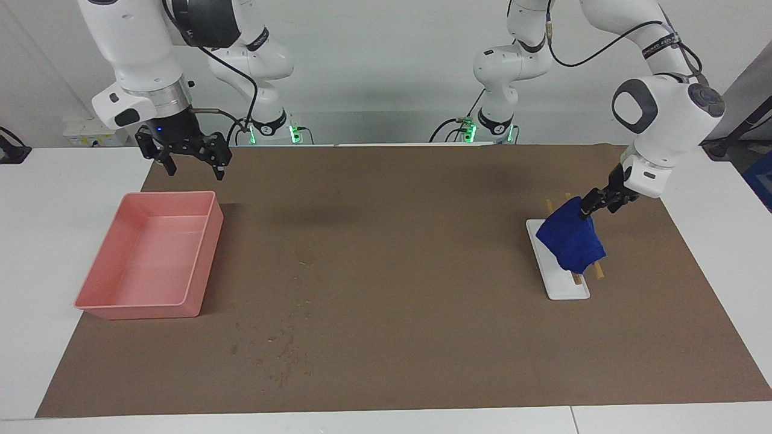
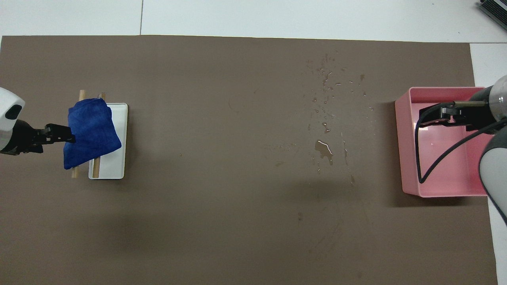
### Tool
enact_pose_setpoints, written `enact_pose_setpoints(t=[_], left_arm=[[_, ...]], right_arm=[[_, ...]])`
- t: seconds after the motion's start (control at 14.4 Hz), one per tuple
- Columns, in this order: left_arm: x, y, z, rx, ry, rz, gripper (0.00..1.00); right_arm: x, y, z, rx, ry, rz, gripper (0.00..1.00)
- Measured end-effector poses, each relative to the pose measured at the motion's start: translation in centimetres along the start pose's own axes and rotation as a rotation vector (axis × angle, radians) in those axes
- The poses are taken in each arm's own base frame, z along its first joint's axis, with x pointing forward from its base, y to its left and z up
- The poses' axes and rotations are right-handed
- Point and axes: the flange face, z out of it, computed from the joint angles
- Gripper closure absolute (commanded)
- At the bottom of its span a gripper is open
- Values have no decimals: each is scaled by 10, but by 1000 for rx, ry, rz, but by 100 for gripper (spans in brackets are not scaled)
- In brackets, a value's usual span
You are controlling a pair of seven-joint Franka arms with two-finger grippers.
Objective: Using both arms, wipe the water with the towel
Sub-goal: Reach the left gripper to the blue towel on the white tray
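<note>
Your left gripper (image 1: 590, 207) sits at the outer left edge of the towel (image 1: 570, 236), near the middle of that side; its fingers look spread, and you cannot quite tell from here whether they touch the cloth or only hang at its rim. The towel is draped over two wooden rods (image 1: 598, 272) that lie across a small white tray (image 1: 567, 290), at the left arm's end of the table. Its long axis runs along the rods, from the robots' side away from them, and it widens toward the end nearer to you, so the narrow end points away from the robots. The white tray under it holds only the rods and the hanging cloth.

Your right gripper (image 1: 192, 163) hangs with fingers wide apart, holding nothing, over the inside of the pink tray (image 1: 205, 253). You can see nothing lying in the pink tray.

The water (image 2: 324, 148) lies on the brown mat (image 1: 410, 199) between the two trays, closer to the pink one: a small puddle with a scatter of droplets stretching away from the robots.
</note>
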Motion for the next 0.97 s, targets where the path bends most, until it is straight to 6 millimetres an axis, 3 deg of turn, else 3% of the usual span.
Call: enact_pose_setpoints(t=[0.21,0.35,0.62,0.97], left_arm=[[-8,3,17,2,2,-22,0],[-11,5,17,0,2,-27,24],[-13,8,13,-42,3,-53,64],[-16,14,11,-56,4,-51,92]], right_arm=[[0,0,0,0,0,0,0],[0,0,0,0,0,0,0],[0,0,0,0,0,0,0],[0,0,0,0,0,0,0]])
